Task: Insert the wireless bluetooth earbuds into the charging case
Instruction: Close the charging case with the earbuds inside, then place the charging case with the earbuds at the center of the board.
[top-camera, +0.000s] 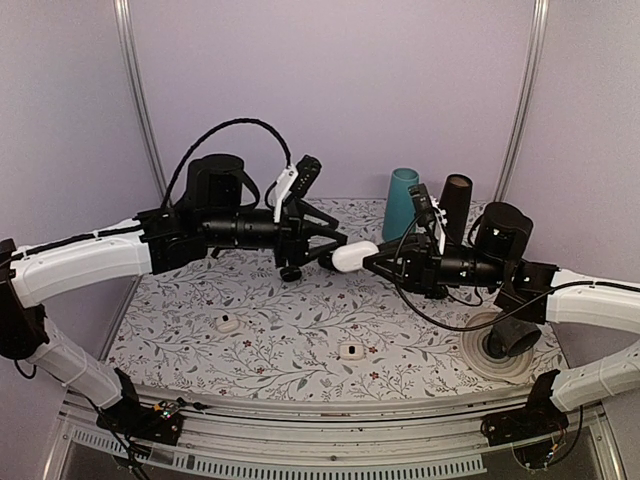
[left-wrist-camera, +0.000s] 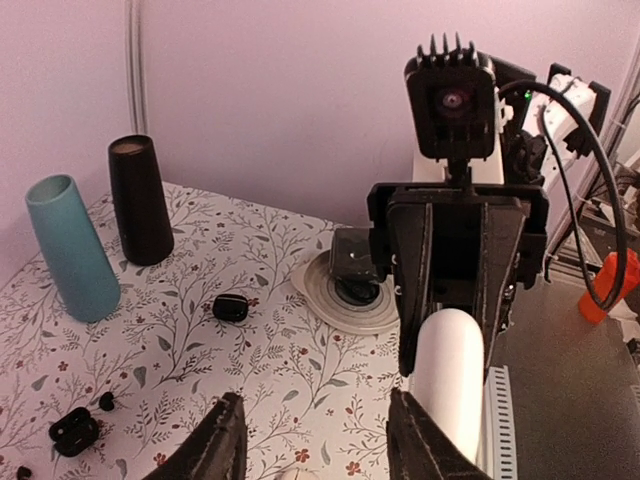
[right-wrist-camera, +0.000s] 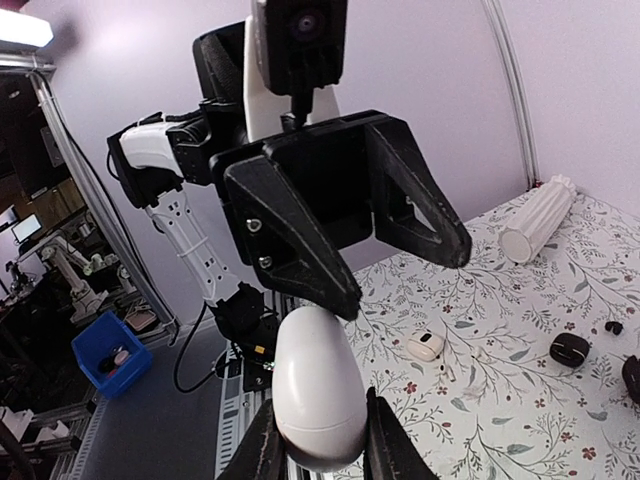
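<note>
Pale lilac walls (top-camera: 330, 90) close in the bench (top-camera: 300, 335), whose top carries a grey leaf-and-flower print. Two slim metal uprights (top-camera: 137, 100) rise at the back corners. Beyond the bench edge, a bright lamp (right-wrist-camera: 22, 28) high up and a blue bin (right-wrist-camera: 108, 362) on a grey floor (right-wrist-camera: 150, 430)

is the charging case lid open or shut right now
Shut: the charging case shows a smooth unbroken white shell with no lid raised, gripped in the right gripper.

One charging case (top-camera: 352, 257), two small white pieces (top-camera: 229, 324) (top-camera: 350, 351), one teal cup (top-camera: 401, 203), one black cup (top-camera: 456, 205)
</note>
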